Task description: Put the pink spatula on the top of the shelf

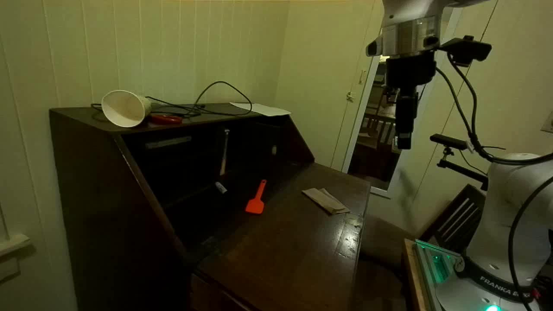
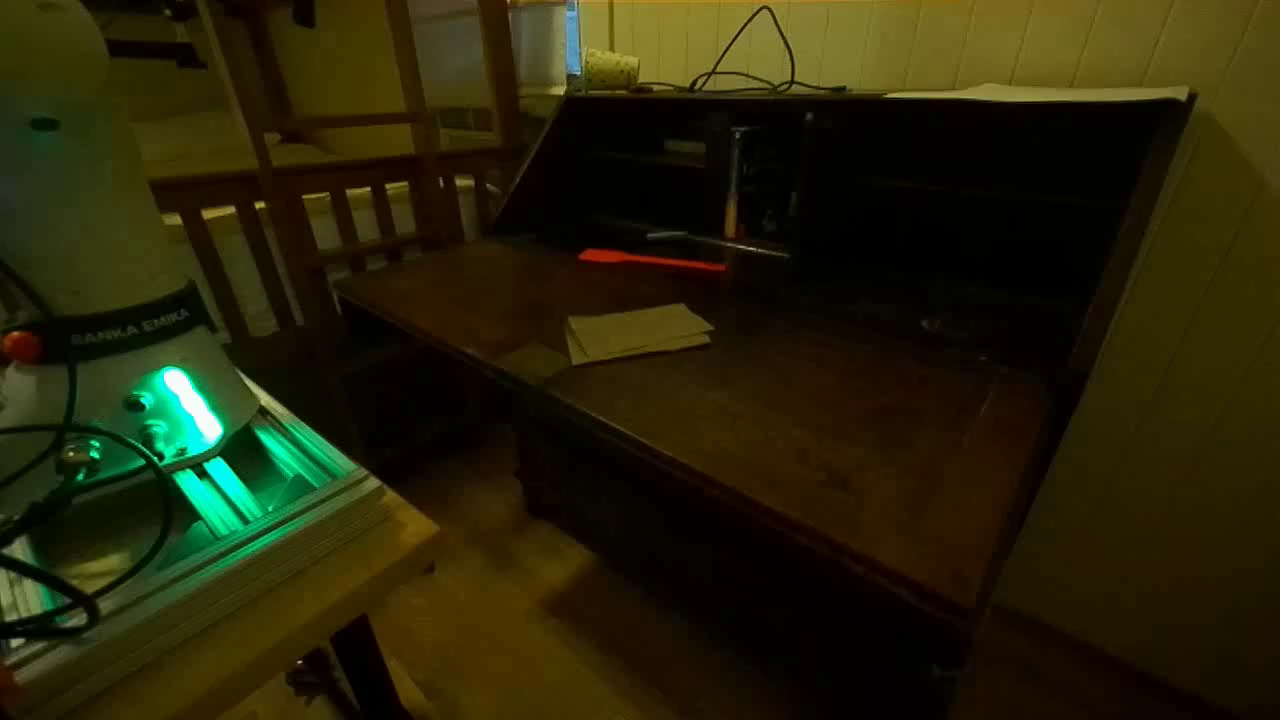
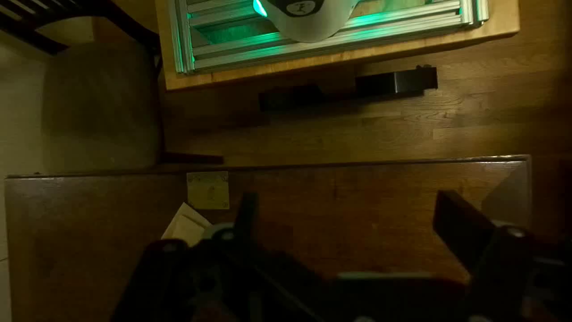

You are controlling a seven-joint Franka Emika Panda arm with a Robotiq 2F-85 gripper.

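1. Spatula (image 1: 255, 204), orange-red, is seen lying toward the back of the bench (image 1: 285, 246), near the dark recess of the shelf (image 1: 82, 114); it is shown in both exterior views.
2. The hand (image 1: 405, 142) is held high and pointed downward, well apart from the spatula; in the wrist view its fingers (image 3: 462, 223) are seen spread wide, and the bench's wood is framed by the gap.
3. Between the spatula and the front edge of the bench, open wood is shown, with a folded paper (image 2: 640, 332) laid near that edge. Beyond the edge, a strip of floor (image 3: 321, 143) is seen before the robot's stand (image 3: 214, 77).
4. On the top of the shelf, room near the front edge is taken up by a cup (image 1: 125, 109) lying on its side and a red item (image 1: 165, 119) just beside it. A looped cable (image 1: 221, 82) is spread across the middle, and the far end is partly covered by a white sheet (image 1: 264, 109).
5. A tall mirror (image 1: 376, 134) and the red item are shown in an exterior view only. By the wrist view alone, the gap between the fingers is revealed; there, a chair seat (image 3: 100, 107) is seen too, cut off by the bench's front edge.
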